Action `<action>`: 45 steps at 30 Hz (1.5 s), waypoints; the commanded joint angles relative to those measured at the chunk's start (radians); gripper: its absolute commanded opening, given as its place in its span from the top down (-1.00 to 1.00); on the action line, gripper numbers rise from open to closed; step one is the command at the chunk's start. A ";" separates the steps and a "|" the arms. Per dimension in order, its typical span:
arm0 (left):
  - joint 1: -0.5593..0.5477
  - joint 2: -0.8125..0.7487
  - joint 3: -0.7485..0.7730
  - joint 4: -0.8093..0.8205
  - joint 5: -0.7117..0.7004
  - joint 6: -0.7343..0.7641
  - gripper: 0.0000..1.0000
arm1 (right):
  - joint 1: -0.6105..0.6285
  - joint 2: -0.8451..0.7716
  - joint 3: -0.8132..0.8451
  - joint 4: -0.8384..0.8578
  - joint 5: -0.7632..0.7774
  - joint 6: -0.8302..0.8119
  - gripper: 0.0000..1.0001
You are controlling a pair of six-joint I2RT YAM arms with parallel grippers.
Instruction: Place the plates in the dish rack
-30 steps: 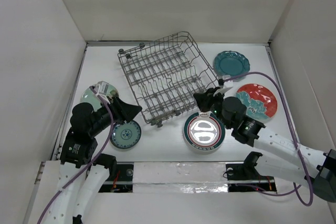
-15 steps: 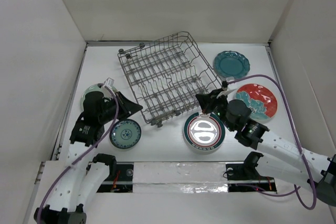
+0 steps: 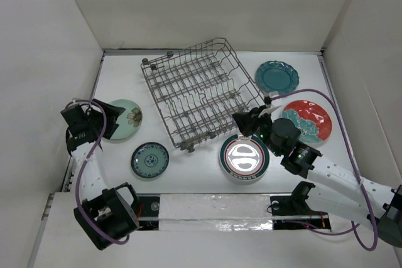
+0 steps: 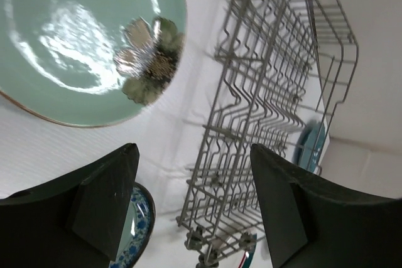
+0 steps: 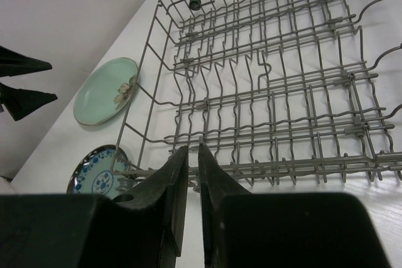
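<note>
No plates are in the dish rack yet; all five lie flat on the surface. Your left gripper sits at the left edge of the pale green plate, fingers spread wide and holding nothing. The left wrist view shows that plate just ahead of the tips and off to one side, not between them.

Your right gripper hangs by the rack's near right corner, just above the ringed plate. Its fingers are almost pressed together, with only a thin slit showing, and they pinch nothing.

The small teal-patterned plate is in front of the rack. The scalloped teal plate and the red floral plate are to the rack's right.

The step looks like reaching for the first plate, the green one. For the next move, get one left finger under the rim and close on the edge. Then tip the plate upright and drop it between the tines. A flat plate on a slick surface may slide away.
</note>
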 commanded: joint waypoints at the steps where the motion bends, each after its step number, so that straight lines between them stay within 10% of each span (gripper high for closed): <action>1: 0.080 0.026 -0.019 0.039 0.010 0.001 -0.39 | -0.009 -0.007 0.028 0.013 -0.027 -0.018 0.64; 45: 0.058 0.361 0.017 -0.122 0.010 -0.180 0.04 | -0.067 -0.019 0.027 0.005 -0.137 0.012 0.56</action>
